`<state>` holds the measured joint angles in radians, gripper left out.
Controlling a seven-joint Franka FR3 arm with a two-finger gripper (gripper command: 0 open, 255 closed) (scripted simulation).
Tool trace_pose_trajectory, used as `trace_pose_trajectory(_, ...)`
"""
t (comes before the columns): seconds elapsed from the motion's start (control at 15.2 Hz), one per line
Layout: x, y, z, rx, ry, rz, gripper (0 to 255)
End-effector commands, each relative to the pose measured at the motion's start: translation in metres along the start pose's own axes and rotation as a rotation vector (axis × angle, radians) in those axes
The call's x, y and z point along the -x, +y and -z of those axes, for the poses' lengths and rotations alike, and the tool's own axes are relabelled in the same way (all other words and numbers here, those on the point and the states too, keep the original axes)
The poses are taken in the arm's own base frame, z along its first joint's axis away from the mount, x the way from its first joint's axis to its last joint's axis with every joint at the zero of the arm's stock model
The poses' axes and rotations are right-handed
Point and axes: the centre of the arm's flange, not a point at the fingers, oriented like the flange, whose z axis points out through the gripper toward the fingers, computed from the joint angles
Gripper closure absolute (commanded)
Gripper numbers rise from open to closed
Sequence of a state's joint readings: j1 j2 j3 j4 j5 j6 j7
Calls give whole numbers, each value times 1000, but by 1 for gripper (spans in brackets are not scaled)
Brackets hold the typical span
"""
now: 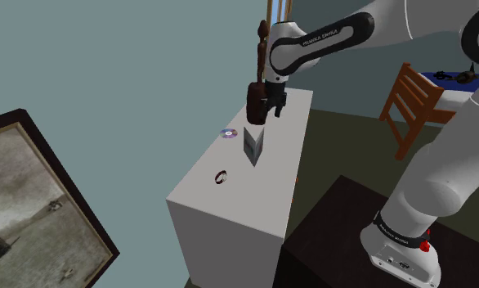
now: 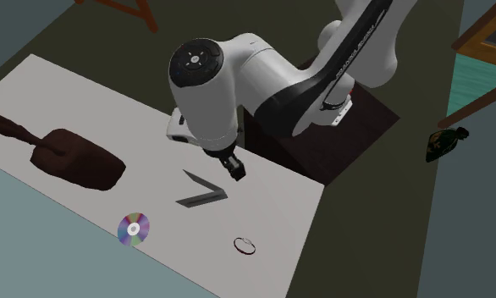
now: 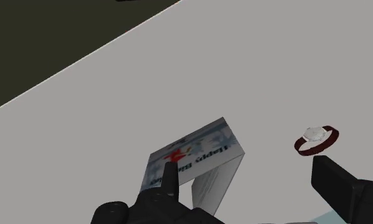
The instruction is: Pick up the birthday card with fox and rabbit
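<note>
A: Card [image 1: 253,146]?
B: Stands folded, tent-like, mid-counter [image 1: 266,192]; watch [image 1: 221,176] nearby.
A: Claw [image 1: 268,111]?
B: Above and off to card's robot side, wide open, holding nothing. One tip possibly touches card's top edge; unclear.

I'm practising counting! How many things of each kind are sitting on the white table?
White folded card with red and blue print: 1
Shiny rainbow disc: 1
Dark red wristwatch with white face: 1
Dark brown long-handled object: 1
Total: 4

Everything is lit evenly and rather dimly; the table [image 1: 266,190] is rendered grey, its side shaded darker.
</note>
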<state>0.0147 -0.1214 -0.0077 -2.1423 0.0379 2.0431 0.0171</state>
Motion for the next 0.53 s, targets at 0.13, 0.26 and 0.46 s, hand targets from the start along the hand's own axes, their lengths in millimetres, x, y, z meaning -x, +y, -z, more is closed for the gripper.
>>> trace_pose_trajectory(0.13,-39,-3,-43,1,-36,15,0)
trace_pose_trajectory(0.26,-57,-5,-65,2,-54,22,0)
trace_pose_trajectory(0.46,-83,-9,-98,3,-81,33,0)
